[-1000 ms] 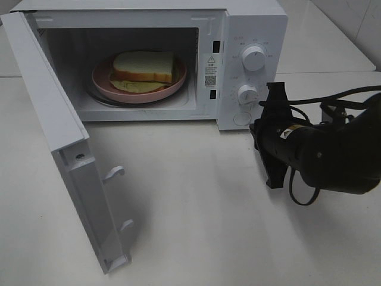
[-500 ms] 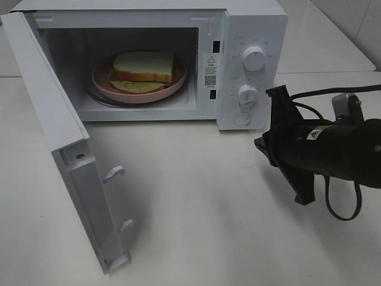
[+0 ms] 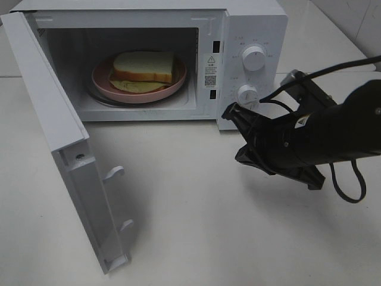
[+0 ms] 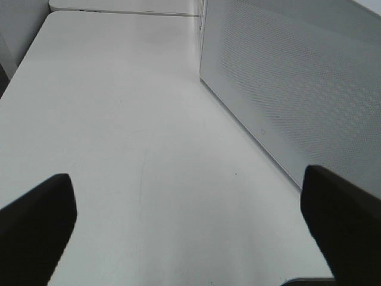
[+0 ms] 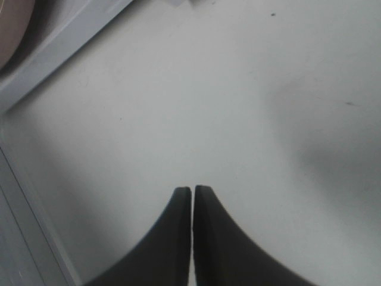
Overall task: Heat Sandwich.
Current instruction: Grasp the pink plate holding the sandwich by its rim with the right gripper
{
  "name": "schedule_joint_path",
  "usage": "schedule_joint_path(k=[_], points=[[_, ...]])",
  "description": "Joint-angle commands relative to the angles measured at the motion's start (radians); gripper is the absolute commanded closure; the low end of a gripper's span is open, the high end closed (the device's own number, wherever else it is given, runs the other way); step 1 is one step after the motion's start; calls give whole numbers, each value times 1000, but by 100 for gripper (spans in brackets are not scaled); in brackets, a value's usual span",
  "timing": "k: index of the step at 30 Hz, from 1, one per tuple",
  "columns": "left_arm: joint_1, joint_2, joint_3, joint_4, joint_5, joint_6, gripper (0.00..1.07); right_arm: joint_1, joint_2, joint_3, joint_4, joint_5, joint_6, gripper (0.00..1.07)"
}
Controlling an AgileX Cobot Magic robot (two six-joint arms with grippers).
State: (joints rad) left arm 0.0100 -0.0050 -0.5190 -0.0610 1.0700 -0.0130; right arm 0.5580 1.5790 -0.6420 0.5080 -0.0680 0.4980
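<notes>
- The sandwich (image 3: 144,67) lies on the pink plate (image 3: 102,80) inside the microwave (image 3: 256,24). It is flat, and its long side runs left to right.
- The door (image 3: 53,131) stands wide open. It swings out over the bench (image 3: 196,232) on the left side.
- The right tool (image 5: 191,192) is closed, its two fingers pressed together with nothing between them. It hangs just in front of the knobs (image 3: 247,93) and points left, toward the open front.
- From the right tool, the sandwich is up and to the left, deep in the box. The door's free edge is well apart from it, far over on the left.
- The left tool (image 4: 186,173) is wide open and holds nothing. It does not show in the high view.
- Just beside the left tool is a white wall with tiny dots (image 4: 297,89). I think this is the outside of the door, but I cannot be sure.
- The food is already in, so I think shutting the door comes next. If that wall is the door, the left arm is nearer and could push it shut.
</notes>
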Motion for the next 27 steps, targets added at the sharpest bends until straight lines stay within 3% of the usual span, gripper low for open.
schedule_joint_path(k=[1, 12, 27], points=[[-6, -16, 2, 2, 0, -5, 9, 0, -9, -58, -79, 144, -120, 102], [-6, -16, 2, 2, 0, -5, 9, 0, -9, -268, -424, 555, -216, 102], [-6, -16, 2, 2, 0, -5, 9, 0, -9, -375, -438, 833, -802, 100]])
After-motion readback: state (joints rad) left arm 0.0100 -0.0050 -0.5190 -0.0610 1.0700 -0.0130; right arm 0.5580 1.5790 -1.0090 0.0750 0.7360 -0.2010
